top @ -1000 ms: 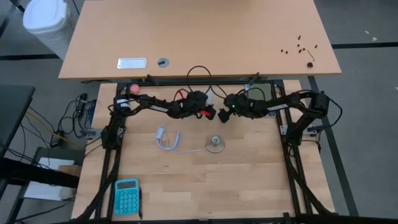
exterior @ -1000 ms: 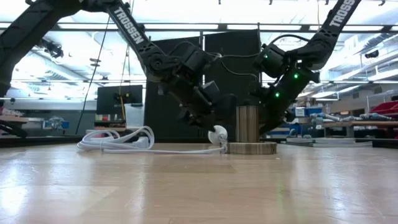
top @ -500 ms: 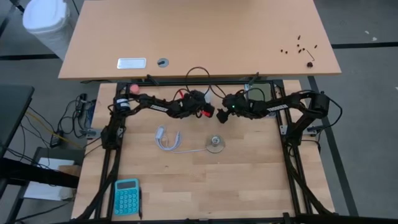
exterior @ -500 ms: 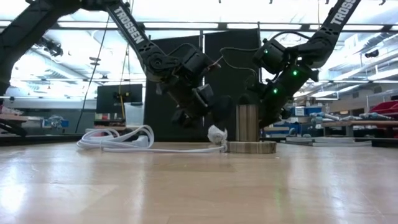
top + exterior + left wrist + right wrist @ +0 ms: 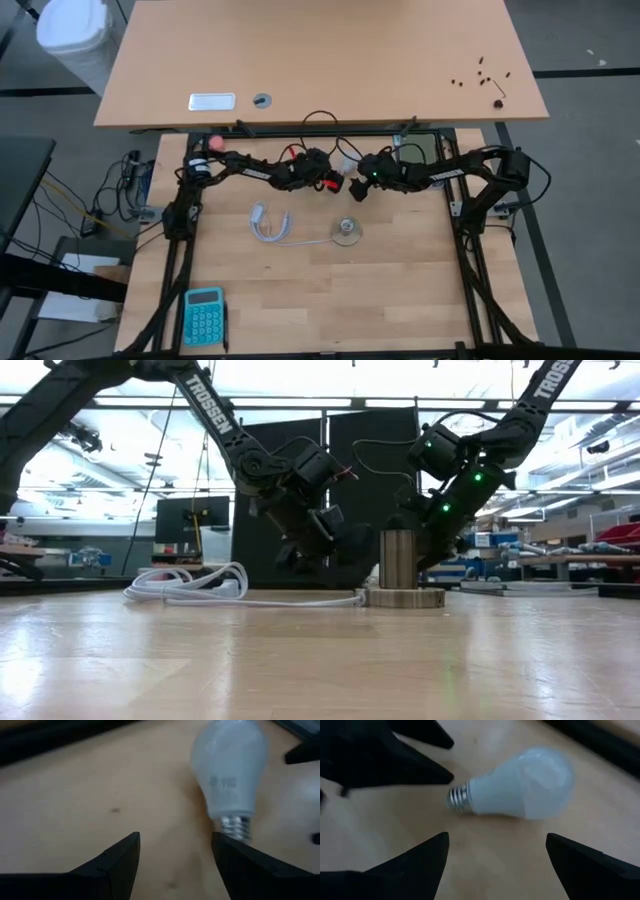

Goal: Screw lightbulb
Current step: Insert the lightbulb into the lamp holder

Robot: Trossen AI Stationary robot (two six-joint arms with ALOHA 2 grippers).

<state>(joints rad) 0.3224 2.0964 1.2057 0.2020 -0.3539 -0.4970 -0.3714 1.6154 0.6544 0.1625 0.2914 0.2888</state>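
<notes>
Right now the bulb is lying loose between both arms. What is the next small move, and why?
Probably bring the left gripper down over the lightbulb and close on its screw base. The bulb lies on its side on the table, unheld; the left gripper sits at its screw base, and the socket stands empty nearby.
</notes>
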